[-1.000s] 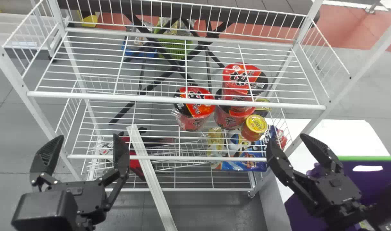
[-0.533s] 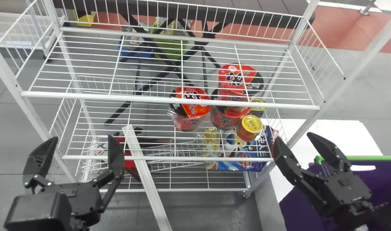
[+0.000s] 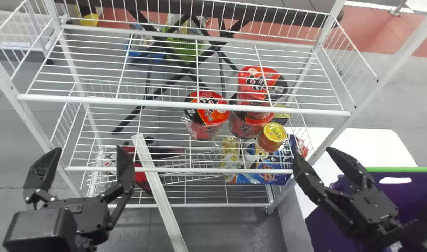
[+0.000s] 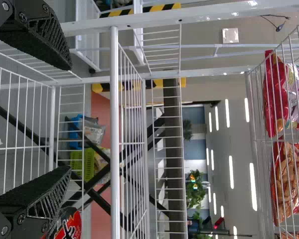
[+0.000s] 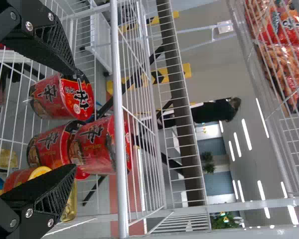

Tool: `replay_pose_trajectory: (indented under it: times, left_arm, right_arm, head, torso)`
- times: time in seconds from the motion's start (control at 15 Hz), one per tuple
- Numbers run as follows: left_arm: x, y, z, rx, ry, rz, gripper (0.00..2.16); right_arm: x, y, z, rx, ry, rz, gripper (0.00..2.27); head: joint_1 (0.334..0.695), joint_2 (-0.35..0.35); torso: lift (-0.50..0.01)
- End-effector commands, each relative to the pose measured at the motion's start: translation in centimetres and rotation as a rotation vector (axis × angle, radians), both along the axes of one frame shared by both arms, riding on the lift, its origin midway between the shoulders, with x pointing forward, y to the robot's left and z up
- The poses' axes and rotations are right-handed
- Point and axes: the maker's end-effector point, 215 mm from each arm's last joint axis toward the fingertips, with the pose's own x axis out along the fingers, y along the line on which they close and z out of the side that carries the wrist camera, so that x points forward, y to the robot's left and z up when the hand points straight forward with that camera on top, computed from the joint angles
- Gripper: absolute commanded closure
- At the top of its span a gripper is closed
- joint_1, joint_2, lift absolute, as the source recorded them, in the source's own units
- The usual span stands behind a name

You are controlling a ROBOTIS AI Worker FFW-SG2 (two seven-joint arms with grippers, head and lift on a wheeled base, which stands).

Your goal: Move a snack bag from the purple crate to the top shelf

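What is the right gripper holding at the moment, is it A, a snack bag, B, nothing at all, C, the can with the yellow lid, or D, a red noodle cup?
B: the right gripper has its fingers spread apart, with nothing gripped between them.

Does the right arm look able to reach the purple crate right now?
Probably yes: the right pincer is open and empty, and nothing visible stands between it and the purple crate, though it points toward the rack.
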Motion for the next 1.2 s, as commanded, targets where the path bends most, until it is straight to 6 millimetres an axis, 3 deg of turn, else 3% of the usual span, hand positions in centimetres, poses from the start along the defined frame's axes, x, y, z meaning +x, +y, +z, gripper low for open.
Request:
replay_pose_trajectory:
  times: [0.0, 0.13, 0.27, 0.6, 0.73, 0.8, 1.0, 1.07, 1.13]
  left_arm:
    - [0.1, 0.0, -0.2, 0.002, 0.004, 0.002, 0.1]
    - [0.1, 0.0, -0.4, 0.004, 0.007, 0.002, 0.1]
    - [0.3, 0.2, -0.8, 0.005, 0.012, 0.004, 0.1]
    - [0.6, -0.6, -1.1, 0.005, 0.017, -0.012, 0.1]
    - [0.7, -0.7, -1.5, 0.007, 0.021, -0.014, 0.1]
    - [0.7, -0.9, -1.7, 0.008, 0.025, -0.019, 0.1]
    - [0.8, -1.5, -2.0, 0.016, 0.041, -0.032, 0.1]
    - [0.8, -1.6, -2.3, 0.023, 0.049, -0.037, 0.1]
    - [0.9, -1.8, -2.5, 0.03, 0.06, -0.043, 0.1]
  right_arm:
    - [-0.2, 0.1, -0.1, -0.005, 0.029, 0.017, 0.16]
    - [-0.9, -1.1, -1.1, -0.033, 0.13, 0.003, 0.16]
    - [-3.4, -4.5, -3.9, -0.07, 0.373, -0.101, 0.17]
    - [-6.3, -16.2, -3.1, -0.136, 0.503, -0.36, 0.17]
    - [-8.3, -20.1, -3.1, -0.05, 0.588, -0.442, 0.17]
    - [-8.6, -22.9, -1.6, -0.015, 0.573, -0.512, 0.17]
    - [-8.7, -26.7, -1.4, 0.078, 0.575, -0.601, 0.22]
    - [-9.7, -25.5, -3.6, 0.181, 0.643, -0.583, 0.22]
    - [-9.8, -26.3, -3.9, 0.183, 0.661, -0.57, 0.22]
  head:
    - [0.695, -0.164]
    - [0.695, -0.158]
    - [0.695, -0.169]
    - [0.695, -0.328]
    - [0.695, -0.35]
    - [0.695, -0.35]
    - [0.695, -0.35]
    - [0.695, -0.35]
    - [0.695, -0.35]
  torso:
    - [-0.455]
    - [-0.455]
    - [-0.455]
    - [-0.455]
    - [-0.455]
    - [-0.455]
    - [-0.455]
    - [-0.455]
    - [-0.455]
